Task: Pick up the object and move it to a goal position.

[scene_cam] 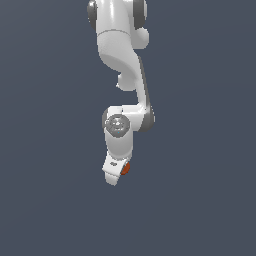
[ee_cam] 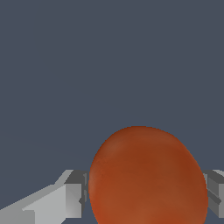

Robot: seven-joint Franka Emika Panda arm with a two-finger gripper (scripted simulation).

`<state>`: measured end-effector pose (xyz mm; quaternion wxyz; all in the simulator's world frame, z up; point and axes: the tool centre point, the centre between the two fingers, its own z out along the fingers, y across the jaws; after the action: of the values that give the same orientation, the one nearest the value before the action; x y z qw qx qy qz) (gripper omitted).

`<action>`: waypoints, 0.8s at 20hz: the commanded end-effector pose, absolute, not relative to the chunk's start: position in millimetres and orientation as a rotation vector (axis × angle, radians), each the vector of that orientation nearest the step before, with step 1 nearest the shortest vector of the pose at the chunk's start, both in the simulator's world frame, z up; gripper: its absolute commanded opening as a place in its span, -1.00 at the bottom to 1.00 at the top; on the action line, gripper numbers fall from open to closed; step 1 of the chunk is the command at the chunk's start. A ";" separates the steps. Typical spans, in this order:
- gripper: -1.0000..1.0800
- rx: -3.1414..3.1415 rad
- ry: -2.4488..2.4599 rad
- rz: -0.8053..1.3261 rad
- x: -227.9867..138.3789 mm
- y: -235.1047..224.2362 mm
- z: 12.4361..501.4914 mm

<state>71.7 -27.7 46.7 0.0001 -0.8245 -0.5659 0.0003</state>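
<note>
The gripper (ee_cam: 146,192) holds the orange-red ball (ee_cam: 146,179) pressed between its two fingers (ee_cam: 72,194), above the plain grey floor (scene_cam: 200,210), and I think such a round ball can slip out if the arm moves abruptly.

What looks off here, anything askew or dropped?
Nothing stands out. The orange-red ball sits between the gripper fingers, not dropped, and in the exterior view only a sliver of it shows beside the hand. The plain dark background shows nothing else.
</note>
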 end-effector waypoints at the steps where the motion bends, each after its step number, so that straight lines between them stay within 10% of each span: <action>1: -1.00 -2.590 -1.778 0.000 71.9 -27.5 46.9; 16: -1.00 -2.591 -1.777 0.002 50.2 -51.4 68.0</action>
<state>53.9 -45.7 61.9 0.0011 -0.8244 -0.5660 0.0015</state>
